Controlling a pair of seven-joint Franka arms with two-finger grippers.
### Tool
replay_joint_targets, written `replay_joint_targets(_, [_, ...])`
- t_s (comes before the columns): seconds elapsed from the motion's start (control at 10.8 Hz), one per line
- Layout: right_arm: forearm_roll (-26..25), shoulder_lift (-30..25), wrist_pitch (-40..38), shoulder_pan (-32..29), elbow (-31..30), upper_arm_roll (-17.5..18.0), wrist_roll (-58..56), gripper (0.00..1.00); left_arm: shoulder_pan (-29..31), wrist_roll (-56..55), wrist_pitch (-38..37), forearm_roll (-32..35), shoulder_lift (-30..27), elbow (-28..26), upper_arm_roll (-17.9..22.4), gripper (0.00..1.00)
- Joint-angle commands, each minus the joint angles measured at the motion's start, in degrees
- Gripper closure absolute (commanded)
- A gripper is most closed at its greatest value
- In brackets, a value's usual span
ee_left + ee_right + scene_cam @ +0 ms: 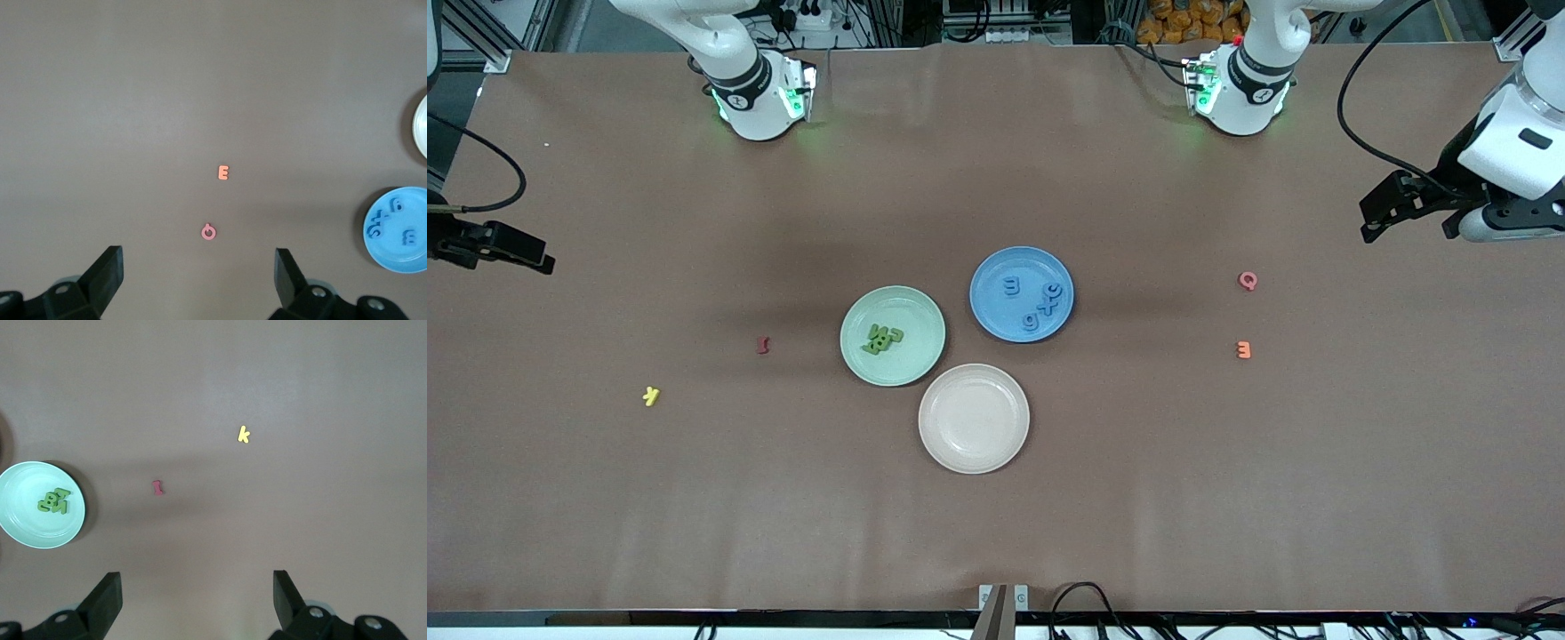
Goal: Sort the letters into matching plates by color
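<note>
Several green letters [882, 338] lie piled in the mint green plate [914, 363] at the table's middle. Several blue letters [1040, 307] lie spread in the blue plate [991, 307] beside it, toward the left arm's end. The left wrist view shows the blue plate [400, 261] with its blue letters [388, 220]; the right wrist view shows the green plate [27, 528] with its green letters [53, 501]. My left gripper [1371, 218] [198, 259] hangs open and holds nothing over the left arm's end. Over the right arm's end, my right gripper [534, 253] [197, 581] is open and holds nothing.
A beige-pink plate [973, 449] lies nearer the front camera than the other two. A pink letter [1247, 281] and an orange E [1243, 350] lie toward the left arm's end. A red piece [763, 345] and a yellow k [651, 396] lie toward the right arm's end.
</note>
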Motion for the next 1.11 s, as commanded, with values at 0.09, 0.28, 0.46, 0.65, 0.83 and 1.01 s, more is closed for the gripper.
replay_joint_targets(0.09, [-0.59,-0.37,0.34,0.43,-0.49,-0.13,0.49,0.0,0.24,4.04,-0.92,0.35,0.29,2.27,0.55,0.0])
replay_joint_targets(0.28, [-0.59,-0.37,0.26,0.43,-0.49,-0.13,0.49,0.0,0.24,3.86,-0.92,0.17,0.3,2.46,0.55,0.0])
replay_joint_targets(0.46, [-0.59,-0.37,0.26,0.43,-0.49,-0.13,0.49,0.0,0.24,3.77,-1.01,0.0,0.21,2.72,0.55,0.0])
replay_joint_targets(0.65, [-0.59,-0.37,0.26,0.43,-0.58,-0.13,0.49,0.0,0.24,3.6,-1.01,-1.48,-0.05,2.72,0.55,0.0])
replay_joint_targets(0.83, [-0.59,-0.37,0.34,0.52,-0.58,-0.13,0.49,0.0,0.33,2.89,-1.01,-2.73,-0.05,2.72,0.55,0.0])
replay_joint_targets(1.01, [-0.59,-0.37,0.34,0.52,-0.58,-0.13,0.49,0.0,0.33,2.89,-1.1,-2.73,-0.14,2.63,0.63,0.0])
